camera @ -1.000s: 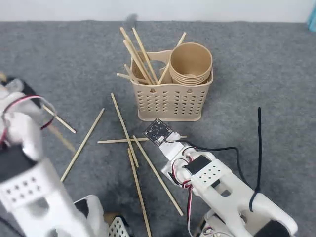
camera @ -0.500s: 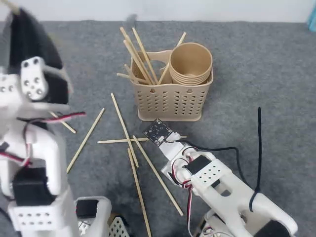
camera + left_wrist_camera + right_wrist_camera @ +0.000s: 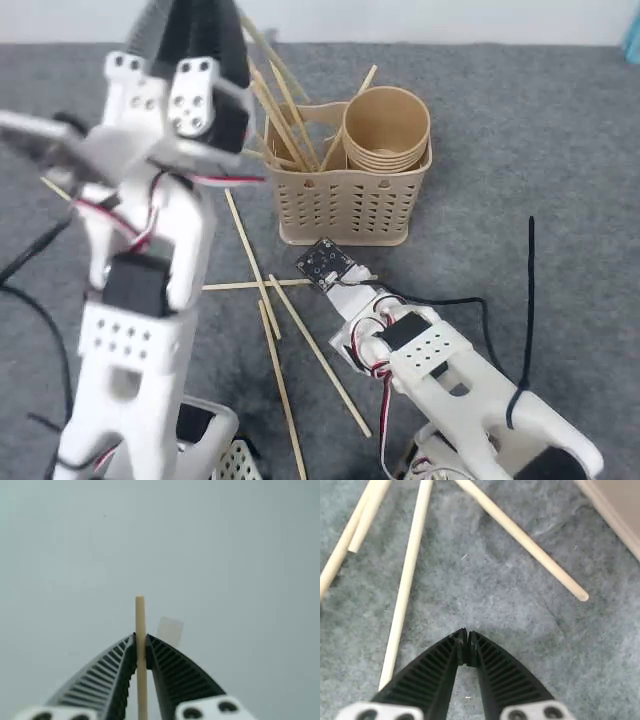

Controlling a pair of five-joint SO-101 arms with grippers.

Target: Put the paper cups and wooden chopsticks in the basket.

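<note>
**A:** Starting with the left gripper (image 3: pixel 141 637)?

**B:** Clamped on one wooden chopstick (image 3: pixel 140 615), pinched between both jaws with its tip poking out past them. Held up high on the left arm (image 3: pixel 150 250), to the left of the basket (image 3: pixel 345 205).

**A:** And the right gripper (image 3: pixel 466 632)?

**B:** Pressed together on nothing, low over the carpet on the near side of the basket. A few sticks lying close ahead of the tips, none touching them.

**A:** Where to find the cups?

**B:** Paper cups (image 3: pixel 387 125) nested upright in the basket's right compartment. A bundle of chopsticks (image 3: pixel 285 115) leaning in the left compartment, fanning out above the rim.

**A:** Anything around on the floor?

**B:** Four loose chopsticks (image 3: pixel 250 255) near and left of the basket, crossing one another between the two arms. One of them lying crosswise, running under the wrist of the right arm (image 3: pixel 420 350). A bit of another stick (image 3: pixel 55 190) showing at the left, mostly hidden behind the left arm. Also a black cable (image 3: pixel 527 300) looping along the right arm.

**A:** In the way of anything?

**B:** The tall left arm, blocking much of the carpet on the left side.

**A:** Surface and room?

**B:** Grey carpet (image 3: pixel 560 150) throughout. A pale wall (image 3: pixel 420 18) along the far edge, with a blue sliver (image 3: pixel 634 35) at the far right corner.
</note>
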